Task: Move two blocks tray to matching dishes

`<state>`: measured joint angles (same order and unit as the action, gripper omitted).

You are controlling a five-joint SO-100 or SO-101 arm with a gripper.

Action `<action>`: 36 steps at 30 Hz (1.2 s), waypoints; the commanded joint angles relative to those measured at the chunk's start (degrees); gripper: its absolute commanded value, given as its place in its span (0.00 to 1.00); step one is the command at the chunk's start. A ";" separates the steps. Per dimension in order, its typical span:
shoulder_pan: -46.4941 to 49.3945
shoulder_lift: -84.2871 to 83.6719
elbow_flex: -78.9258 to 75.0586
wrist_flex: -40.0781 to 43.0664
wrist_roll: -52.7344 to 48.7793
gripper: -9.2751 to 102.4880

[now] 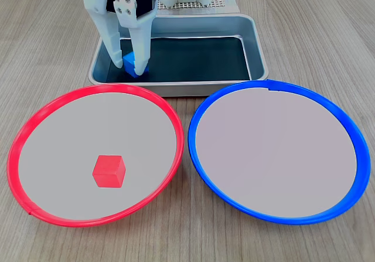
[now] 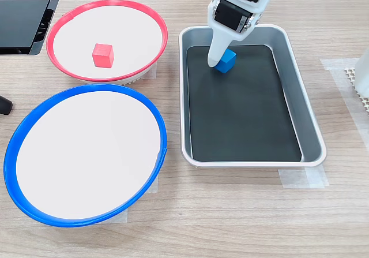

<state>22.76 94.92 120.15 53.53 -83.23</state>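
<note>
The blue block (image 1: 128, 60) (image 2: 228, 61) rests on the dark floor of the tray (image 1: 258, 46) (image 2: 312, 132), at its left end in a fixed view. My white gripper (image 1: 129, 68) (image 2: 221, 58) reaches down into the tray, its fingers (image 1: 113, 46) close on either side of this block, and looks shut on it. The red block (image 1: 109, 171) (image 2: 103, 55) lies inside the red-rimmed dish (image 1: 35, 118) (image 2: 69, 14). Beside it, the blue-rimmed dish (image 1: 351, 133) (image 2: 34, 122) holds nothing.
Both dishes sit side by side in front of the tray on a wooden tabletop. A dark flat object (image 2: 23, 15) lies at the top left corner in a fixed view. A white perforated base (image 1: 202, 4) stands behind the tray.
</note>
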 commanded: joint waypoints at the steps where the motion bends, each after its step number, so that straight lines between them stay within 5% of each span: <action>1: -0.70 0.35 -0.26 0.00 -0.35 0.08; 14: -15.91 0.53 -37.53 32.96 22.06 0.08; 19: -27.16 -8.09 -46.76 14.68 41.66 0.08; 25: -32.52 -20.65 -42.28 -11.25 44.56 0.08; 28: -33.13 -24.70 -39.99 -16.61 41.22 0.12; 32: -33.66 -26.72 -37.97 -20.92 37.18 0.30; 34: -33.75 -24.96 -37.97 -21.18 38.14 0.25; 36: -33.66 -21.80 -36.74 -21.80 39.29 0.30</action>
<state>-10.72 68.73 83.06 33.05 -44.56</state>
